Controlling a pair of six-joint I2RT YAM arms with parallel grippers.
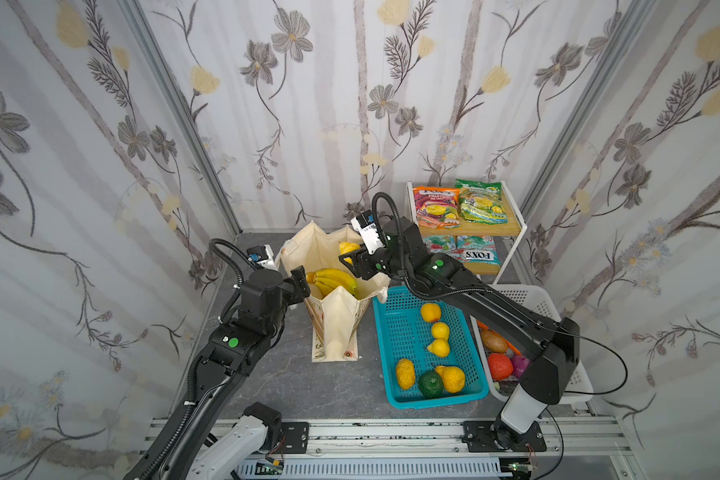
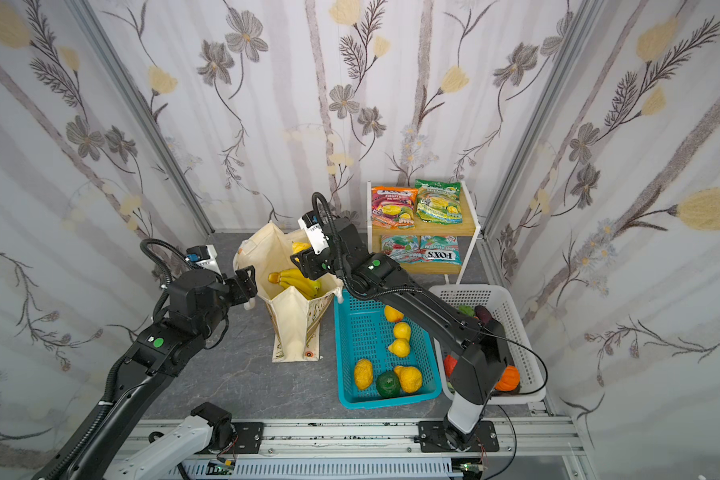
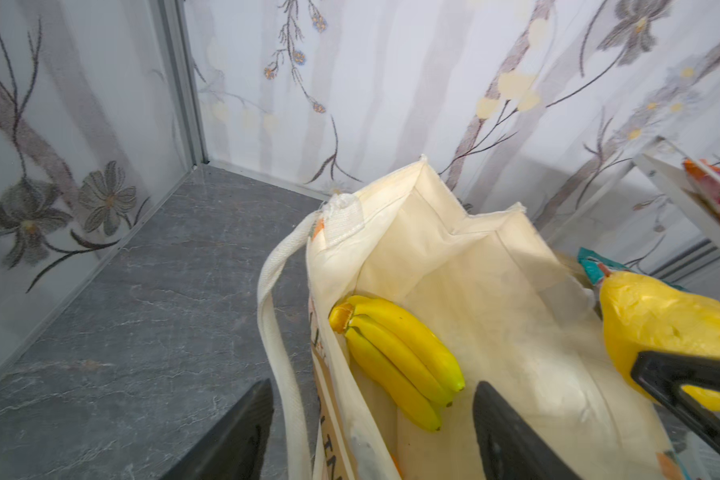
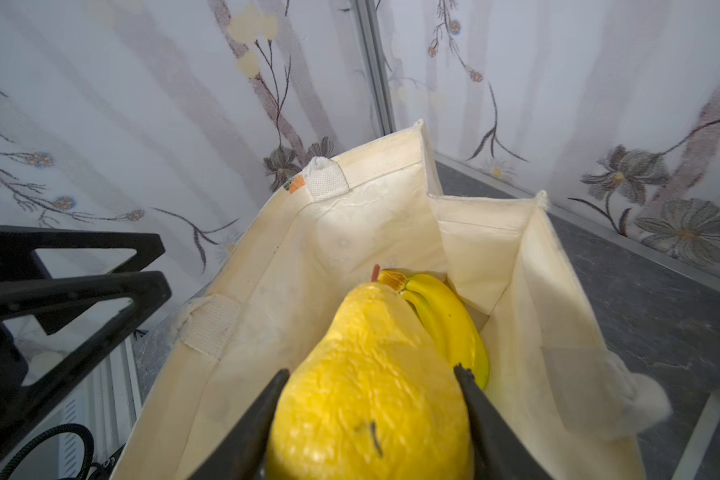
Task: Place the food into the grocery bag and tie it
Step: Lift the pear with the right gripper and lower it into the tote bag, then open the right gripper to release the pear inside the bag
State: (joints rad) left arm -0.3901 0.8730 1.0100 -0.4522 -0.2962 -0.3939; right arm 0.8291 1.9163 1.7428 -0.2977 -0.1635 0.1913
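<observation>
- Nearest, the blue basket [image 1: 395,332] holds six fruits: one tangerine [image 1: 430,312], four yellow, one green.
- The left gripper [image 1: 301,283] stands spread astride the bag [image 1: 341,316] rim. The right gripper [image 4: 368,399] pinches a yellow fruit [image 3: 661,332] over the open mouth, above one banana bunch [image 1: 335,280] inside.
- Best released low, beside the bananas, clear of the walls.
- Farthest, two candy packets, orange-red [image 1: 435,208] and green [image 1: 481,203], wait on the shelf [image 1: 512,225].

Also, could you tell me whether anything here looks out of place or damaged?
Nothing looks spilled or damaged. Only the grocery bag looks askew: its near end is folded to a crease, so the mouth gapes unevenly.
</observation>
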